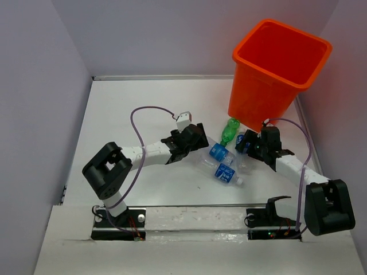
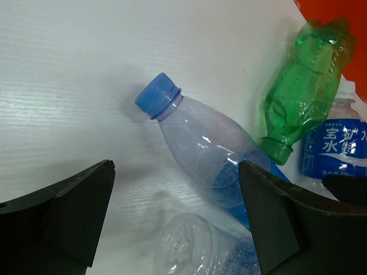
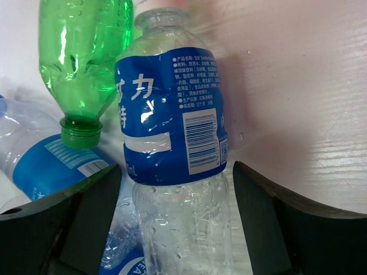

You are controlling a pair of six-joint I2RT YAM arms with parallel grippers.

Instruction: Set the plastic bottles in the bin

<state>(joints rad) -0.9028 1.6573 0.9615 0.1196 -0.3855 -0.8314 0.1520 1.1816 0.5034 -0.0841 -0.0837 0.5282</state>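
White plank tabletop (image 1: 143, 103), boxed in by pale lilac walls (image 1: 34, 86), carries everything. At the 1 o'clock corner of the overhead view stands the tall bright-orange plastic bin (image 1: 258, 106), square-rimmed, tapering downward, upright with its mouth open. The bottles all lie outside it, bunched at its foot toward 7 o'clock.

The green plastic bottle (image 1: 230, 130) is translucent and dented, with a green cap. It lies on its side with its base toward the bin. At its 7 o'clock lies the clear bottle with a blue cap (image 2: 200, 149), a blue label round its middle. It lies ahead of and below the fingers of the left gripper (image 2: 175, 166), which are spread wide and grip nothing. A second clear, blue-labelled bottle (image 1: 225, 172) lies just beside it at 5 o'clock.

The right gripper (image 3: 178, 166) straddles a third clear bottle (image 3: 172, 114), whose crinkled blue label bears white characters and a barcode; droplets cling inside its lower body. The jaws stand parted, just beside its sides, and whether they touch it cannot be told.
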